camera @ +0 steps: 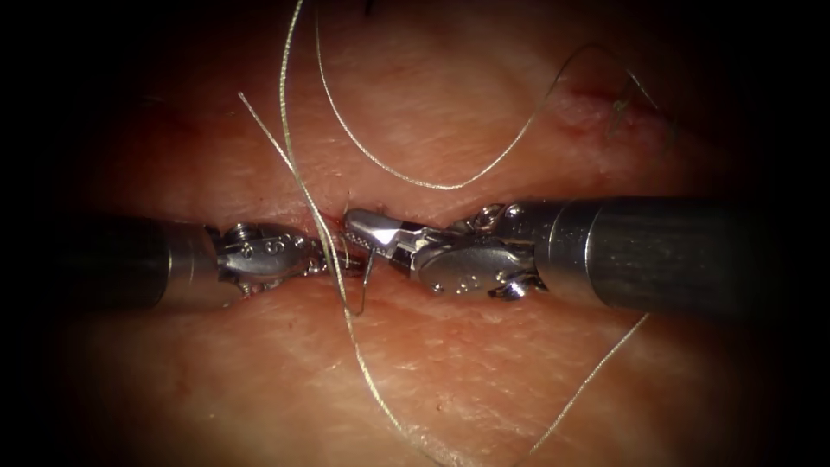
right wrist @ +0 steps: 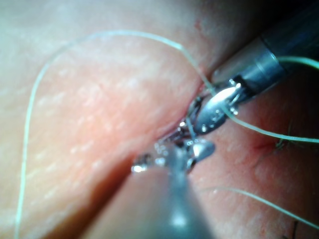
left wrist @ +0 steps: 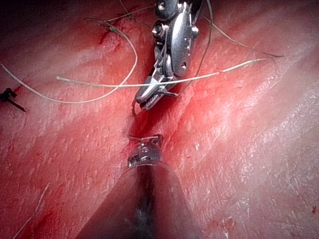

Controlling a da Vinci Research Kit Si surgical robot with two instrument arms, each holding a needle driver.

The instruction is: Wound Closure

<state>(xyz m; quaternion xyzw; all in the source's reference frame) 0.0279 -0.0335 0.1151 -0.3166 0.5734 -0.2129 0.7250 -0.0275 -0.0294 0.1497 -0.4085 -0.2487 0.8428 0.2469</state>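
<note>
We see both tools meeting mid-frame at the cut (camera: 259, 203): the right hand (camera: 367, 235) clamps the needle (camera: 367, 275) near one end, its lower part hanging free. We can't tell the left hand's (camera: 333, 262) state. Old stitch (camera: 621, 111) upper right; cut unclosed, much left, we judge.

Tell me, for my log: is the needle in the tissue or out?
Cannot tell. The right tool's fingers are shut on the needle at the cut; its lower end sticks out free over the tissue.

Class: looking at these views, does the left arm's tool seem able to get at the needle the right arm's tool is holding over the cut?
Probably yes. The left tool lies close beside the needle, which the right tool grips; only thread crosses between them over the tissue.
</note>
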